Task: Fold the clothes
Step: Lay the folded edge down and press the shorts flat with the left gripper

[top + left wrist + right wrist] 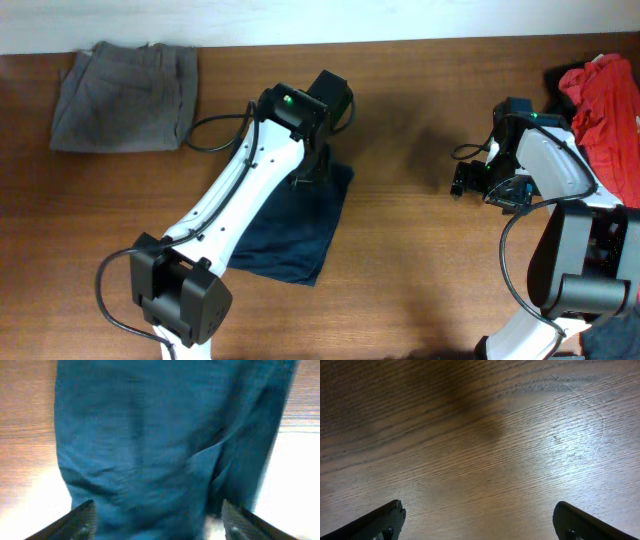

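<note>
Navy-blue trousers (290, 235) in the middle of the table (420, 290), just let go and still dropping, not yet lying flat, and the left gripper (157, 520) sits right over the far edge of it, jaws spread wide with cloth filling the space beneath them and nothing pinched, so this looks like the letting-go end of a fold. Over on the right, the right gripper (479, 521) hangs with its jaws just as wide above bare wood, holding nothing, well apart from the navy bundle. Far left, the grey-khaki trousers (125, 90) are lying folded; far right, the red garment (605, 95) is in a loose heap at the table's edge. To finish this step cleanly, I'd say the left claw wants to rise straight up off the cloth, not sweep sideways, because a fingertip catching that top layer would drag the fold open. The wrist view shows a crease and a ridge running through the fabric, so a light press flat may be worth it before moving on. The near-left corner looks a touch skewed from above; hard to tell whether the layers line up there
</note>
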Tool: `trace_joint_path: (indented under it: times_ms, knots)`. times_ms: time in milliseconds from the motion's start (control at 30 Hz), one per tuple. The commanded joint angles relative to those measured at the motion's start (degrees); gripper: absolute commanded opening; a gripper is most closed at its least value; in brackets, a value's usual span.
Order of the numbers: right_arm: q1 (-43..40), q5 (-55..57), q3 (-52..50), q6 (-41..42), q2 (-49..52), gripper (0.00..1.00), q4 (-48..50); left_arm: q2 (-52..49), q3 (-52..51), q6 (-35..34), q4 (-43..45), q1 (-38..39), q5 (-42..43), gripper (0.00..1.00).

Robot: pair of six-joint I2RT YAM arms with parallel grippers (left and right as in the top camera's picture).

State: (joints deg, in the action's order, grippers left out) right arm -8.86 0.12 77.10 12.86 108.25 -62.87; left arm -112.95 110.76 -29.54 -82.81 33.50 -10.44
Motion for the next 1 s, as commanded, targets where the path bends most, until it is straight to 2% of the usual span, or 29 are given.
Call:
trace_joint_path:
  times_ms: [0,333,500,700,800,867,967]
  knots:
    - [-0.2,-0.1,0.9,-0.4,-1.6,0.99,-0.1,0.1,-0.2,2.4,1.0,0.4,2.8,0.81]
    - [-0.2,-0.1,0.9,-0.4,-1.6,0.99,-0.1,0.1,0.0,6.8,2.7,-0.7,2.5,0.81]
    - [-0.2,-0.1,0.9,-0.4,-1.6,0.99,-0.1,-0.8,-0.9,8.3,3.2,-1.4,2.1,0.7]
    - [-0.2,-0.1,0.9,-0.4,-1.6,0.99,-0.1,-4.5,-2.7,8.9,5.0,-2.1,0.4,0.65]
    - [-0.2,-0.1,0.9,-0.4,-1.6,0.99,-0.1,-7.1,-2.9,11.5,7.2,-3.7,0.4,0.65]
    - [-0.2,-0.1,0.9,-0.4,-1.6,0.99,-0.1,-9.1,-2.9,12.2,8.1,-5.4,0.8,0.54]
    - [-0.2,-0.1,0.9,-0.4,-1.6,0.99,-0.1,-11.7,-2.9,14.2,9.5,-7.3,2.5,0.47]
